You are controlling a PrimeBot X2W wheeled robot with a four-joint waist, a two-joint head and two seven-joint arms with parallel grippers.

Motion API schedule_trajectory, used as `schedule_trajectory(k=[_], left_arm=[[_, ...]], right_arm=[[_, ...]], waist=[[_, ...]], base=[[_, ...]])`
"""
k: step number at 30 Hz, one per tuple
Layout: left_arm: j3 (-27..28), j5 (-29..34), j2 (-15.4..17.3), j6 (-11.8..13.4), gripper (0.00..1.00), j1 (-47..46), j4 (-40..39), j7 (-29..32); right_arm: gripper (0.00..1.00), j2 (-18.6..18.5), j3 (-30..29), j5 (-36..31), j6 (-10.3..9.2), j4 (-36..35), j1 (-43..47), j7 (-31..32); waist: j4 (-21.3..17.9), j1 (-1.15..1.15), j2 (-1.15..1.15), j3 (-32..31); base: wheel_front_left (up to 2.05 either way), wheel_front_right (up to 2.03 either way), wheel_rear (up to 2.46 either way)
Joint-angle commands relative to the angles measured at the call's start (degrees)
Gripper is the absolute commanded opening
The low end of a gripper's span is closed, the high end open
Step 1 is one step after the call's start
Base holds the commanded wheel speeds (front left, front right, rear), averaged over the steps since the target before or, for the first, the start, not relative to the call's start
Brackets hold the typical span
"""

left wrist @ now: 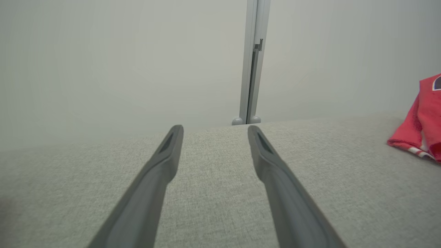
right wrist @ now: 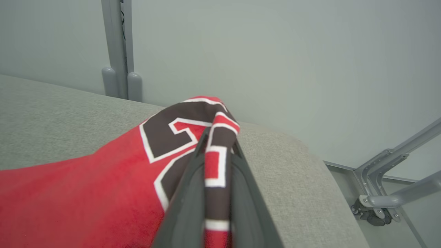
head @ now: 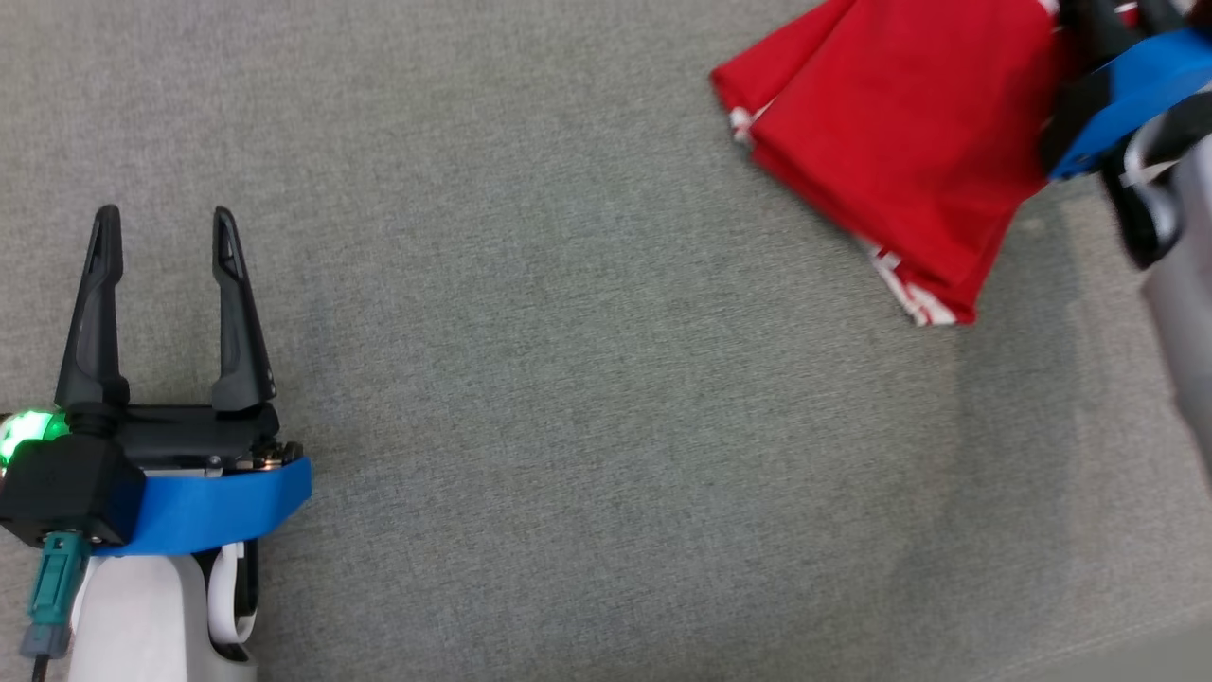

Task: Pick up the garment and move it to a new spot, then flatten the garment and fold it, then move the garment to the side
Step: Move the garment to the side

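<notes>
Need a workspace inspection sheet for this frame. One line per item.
Surface: grey fabric tabletop, no stains or creases seen.
Job's things: red garment with black and white print, lying in layers at the far right, one end raised.
Clutter: nothing seen.
Grippers: left gripper open, over bare fabric, holding nothing; right gripper shut on the garment's printed end.
Cables: teal plug with a lead at the left wrist, away from the garment.
Surroundings: pale wall, grey post behind the table, metal frame off its corner.
</notes>
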Motion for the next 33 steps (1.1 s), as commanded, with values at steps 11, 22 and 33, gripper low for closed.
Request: schedule_trajectory(k=[11,22,33], left_arm=[[0.4,0.7,1.3,0.3,1.0,-2.6,-4.3,-0.1],[-0.1,0.8,1.7,0.5,1.0,-2.9,-5.6,-0.1],[-0.1,0.0,1.2,0.9,1.0,-1.5,-3.9,-0.1]], right_arm=[[0.0,-7.9,-6.1,-3.5,-0.01,14.1,-10.7,0.7],[0.0,-8.2,-11.5,-7.5,-0.01,17.5,-12.9,0.2],[1.0,-5.9,-15.7,-13.8,-0.01,17.4,-10.8,-0.1]], waist=[[1.5,-0.01,-0.01,5.8],[0.7,-0.01,-0.01,6.8],[0.9,-0.01,-0.01,3.8]], base=[[0.0,0.0,0.0],[0.0,0.0,0.0],[0.0,0.0,0.0]])
